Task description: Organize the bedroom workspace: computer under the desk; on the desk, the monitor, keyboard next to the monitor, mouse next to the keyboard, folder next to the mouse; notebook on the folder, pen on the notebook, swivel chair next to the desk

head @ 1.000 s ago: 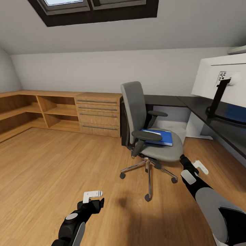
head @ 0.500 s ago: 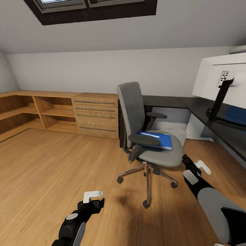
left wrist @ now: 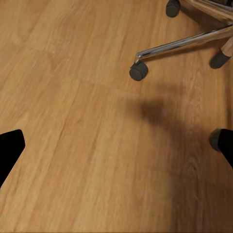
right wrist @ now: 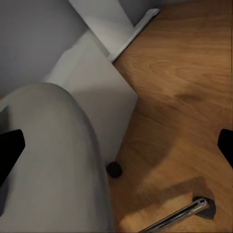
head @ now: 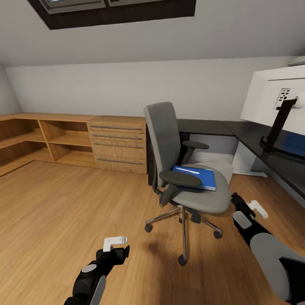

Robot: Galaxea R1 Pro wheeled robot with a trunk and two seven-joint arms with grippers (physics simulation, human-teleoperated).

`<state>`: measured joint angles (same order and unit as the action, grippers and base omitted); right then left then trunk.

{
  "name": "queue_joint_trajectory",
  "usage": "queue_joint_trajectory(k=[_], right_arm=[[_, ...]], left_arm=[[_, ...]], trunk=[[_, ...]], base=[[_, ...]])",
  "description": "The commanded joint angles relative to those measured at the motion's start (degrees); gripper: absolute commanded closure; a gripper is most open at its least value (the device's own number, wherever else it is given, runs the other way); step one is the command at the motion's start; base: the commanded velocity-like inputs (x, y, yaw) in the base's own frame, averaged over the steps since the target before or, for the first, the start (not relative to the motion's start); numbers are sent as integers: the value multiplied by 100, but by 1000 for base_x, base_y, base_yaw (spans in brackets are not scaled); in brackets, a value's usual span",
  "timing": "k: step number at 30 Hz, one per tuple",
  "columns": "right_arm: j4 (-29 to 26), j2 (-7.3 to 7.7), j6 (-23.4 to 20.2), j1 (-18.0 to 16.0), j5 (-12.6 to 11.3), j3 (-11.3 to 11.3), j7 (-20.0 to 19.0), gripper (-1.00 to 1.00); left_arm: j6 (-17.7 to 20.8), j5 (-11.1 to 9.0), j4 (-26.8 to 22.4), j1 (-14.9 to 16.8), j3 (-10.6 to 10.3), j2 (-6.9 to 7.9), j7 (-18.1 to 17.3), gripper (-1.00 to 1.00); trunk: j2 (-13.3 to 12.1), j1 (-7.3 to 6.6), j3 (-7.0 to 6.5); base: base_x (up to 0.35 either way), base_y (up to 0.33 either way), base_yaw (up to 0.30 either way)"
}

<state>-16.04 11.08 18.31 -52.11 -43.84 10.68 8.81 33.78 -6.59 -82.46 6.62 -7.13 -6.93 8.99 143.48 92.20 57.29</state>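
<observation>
Head view: folder (head: 198, 176) on swivel chair (head: 186, 169)

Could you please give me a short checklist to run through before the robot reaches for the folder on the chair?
1. Folder lies flat on the chair seat: ok.
2. A thin white pen lies on top of the folder and could slide off when it is lifted: not ok.
3. Right gripper is empty and open, beside the seat: ok.
4. Left gripper is empty and open, low over the floor: ok.
5. Near armrest overlaps the folder's front edge in the head view: not ok.
6. Free spot on the desk next to a mouse: cannot tell.
</observation>
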Motion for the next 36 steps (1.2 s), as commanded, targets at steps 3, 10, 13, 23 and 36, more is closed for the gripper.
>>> queue_joint_trajectory(k=[3, 10, 13, 23, 36], right_arm=[[2, 7, -121, -2, -183, 45, 0, -100], [1, 63, -404, -3, -483, 84, -5, -100], [3, 126, -447, -2, -690, 88, -3, -100], [11, 186, -584, -1, -1175, 99, -3, -100], [4, 277, -1047, -2, -1491, 92, -1, -100]], left_arm=[[23, -61, -7, 2, -2, 0, 50, -100], [23, -62, -7, -1, -6, 1, 50, -100], [23, -62, -7, 0, -6, 0, 50, -100], [23, -62, -7, 0, -1, -1, 50, -100], [20, -64, -7, 0, -3, -1, 50, -100]], trunk=[[2, -1, 6], [2, -1, 6], [2, -1, 6], [2, -1, 6], [2, -1, 6]], base=[[69, 0, 0], [214, 0, 0], [119, 0, 0], [129, 0, 0], [155, 0, 0]])
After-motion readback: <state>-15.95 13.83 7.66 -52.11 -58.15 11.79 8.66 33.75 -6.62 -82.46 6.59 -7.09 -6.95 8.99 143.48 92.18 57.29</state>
